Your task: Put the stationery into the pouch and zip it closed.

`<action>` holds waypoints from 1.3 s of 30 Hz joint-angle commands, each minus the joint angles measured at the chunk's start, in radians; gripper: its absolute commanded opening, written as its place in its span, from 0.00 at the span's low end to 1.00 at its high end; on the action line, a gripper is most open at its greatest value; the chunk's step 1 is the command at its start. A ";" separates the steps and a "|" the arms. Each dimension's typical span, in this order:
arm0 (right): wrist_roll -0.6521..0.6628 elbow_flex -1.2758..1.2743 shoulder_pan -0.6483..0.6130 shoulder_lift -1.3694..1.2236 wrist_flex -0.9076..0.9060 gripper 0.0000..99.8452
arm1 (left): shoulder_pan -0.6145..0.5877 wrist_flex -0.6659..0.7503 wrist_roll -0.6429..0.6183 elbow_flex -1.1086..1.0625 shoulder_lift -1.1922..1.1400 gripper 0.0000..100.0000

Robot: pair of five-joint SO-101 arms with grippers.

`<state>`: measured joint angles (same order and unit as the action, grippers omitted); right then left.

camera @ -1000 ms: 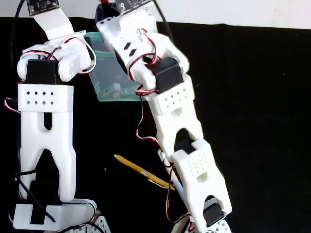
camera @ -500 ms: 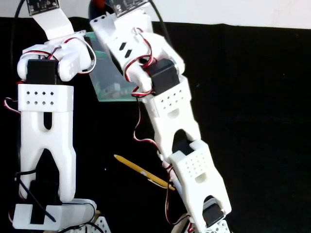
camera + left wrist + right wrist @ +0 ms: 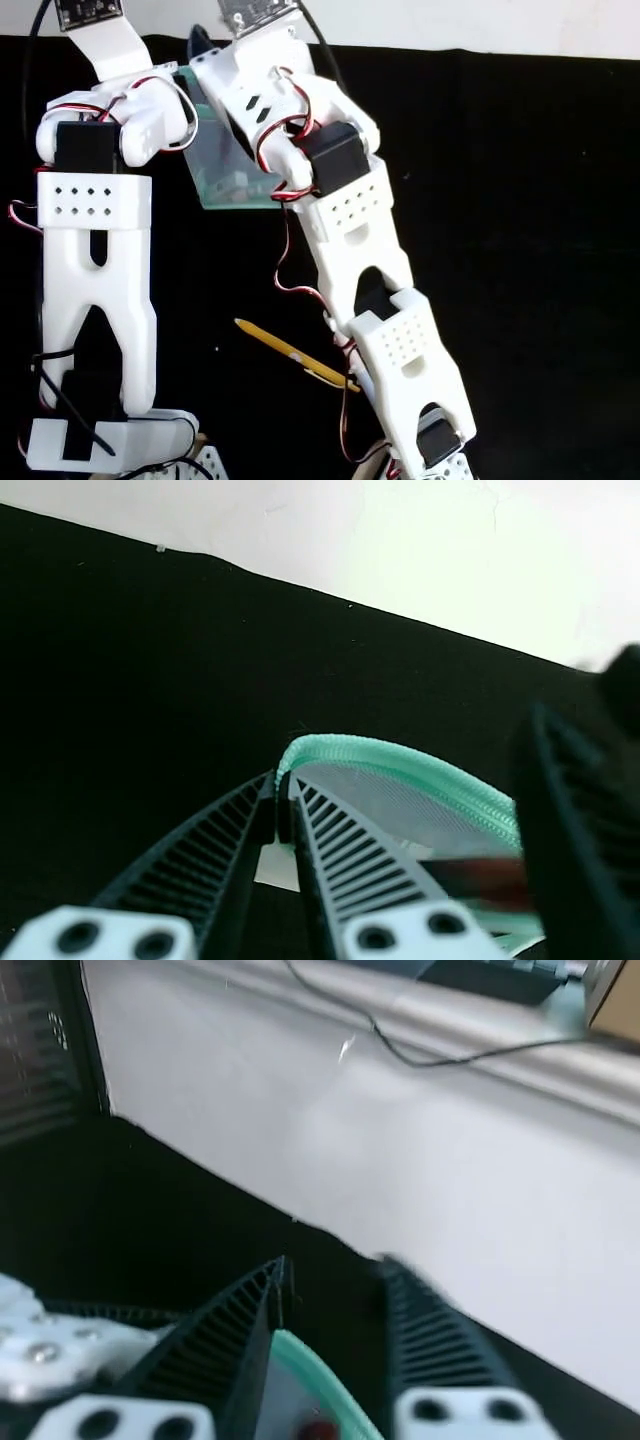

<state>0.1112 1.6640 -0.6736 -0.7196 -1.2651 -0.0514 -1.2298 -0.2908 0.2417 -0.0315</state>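
A translucent green pouch (image 3: pixel 232 165) lies at the far side of the table, between the two arms' wrists. My left gripper (image 3: pixel 281 778) is shut on the pouch's (image 3: pixel 410 795) green zipper rim, at its curved end. A red item (image 3: pixel 480 875) shows through the mesh inside. My right gripper (image 3: pixel 333 1263) stands open over the same rim (image 3: pixel 305 1375), one finger on each side and neither touching it. One dark finger (image 3: pixel 580 810) of it shows close by in the left wrist view. A yellow pencil (image 3: pixel 290 353) lies on the black cloth nearer the arms' bases, partly under the right arm (image 3: pixel 350 220).
The black cloth (image 3: pixel 520 250) is bare to the right of the arms. Just past the pouch, the table's far edge meets a white wall (image 3: pixel 400 1140). A cable (image 3: pixel 440 1055) runs along a ledge behind it.
The right arm's wrist has shifted a little to the left over the pouch's far end. The left arm, the pouch and the pencil have stayed put.
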 commanded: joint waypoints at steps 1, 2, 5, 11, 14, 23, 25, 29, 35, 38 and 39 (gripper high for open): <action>-0.006 0.104 -0.004 0.018 -0.013 0.23 | 0.024 -0.005 0.006 -0.010 -0.068 0.01; -0.006 0.104 -0.004 0.018 -0.013 0.23 | 0.024 -0.005 0.006 -0.010 -0.068 0.01; -0.006 0.104 -0.004 0.019 -0.013 0.23 | 0.024 -0.005 0.006 -0.010 -0.067 0.01; -0.006 0.102 -0.004 0.094 -0.108 0.23 | 0.024 -0.005 0.006 -0.010 -0.065 0.01; -0.006 0.101 -0.001 0.147 -0.148 0.23 | 0.024 -0.005 0.006 -0.010 -0.067 0.01; 0.000 0.097 0.008 0.236 -0.340 0.23 | 0.024 -0.005 0.006 -0.010 -0.065 0.01; 0.000 0.097 0.022 0.246 -0.389 0.23 | 0.024 -0.005 0.006 -0.010 -0.067 0.01; 0.002 0.096 0.030 0.255 -0.496 0.21 | 0.024 -0.005 0.006 -0.010 -0.068 0.01; 0.002 0.021 0.079 0.259 -0.499 0.19 | 0.024 -0.005 0.006 -0.010 -0.068 0.01; 0.002 -0.156 0.085 0.291 -0.499 0.19 | 0.024 -0.005 0.006 -0.010 -0.068 0.01; 0.002 -0.223 0.088 0.311 -0.499 0.19 | 0.024 -0.005 0.006 -0.010 -0.068 0.01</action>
<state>0.1112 1.5796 -0.6061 -0.4910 -1.7499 -0.0514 -1.2298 -0.2908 0.2417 -0.0315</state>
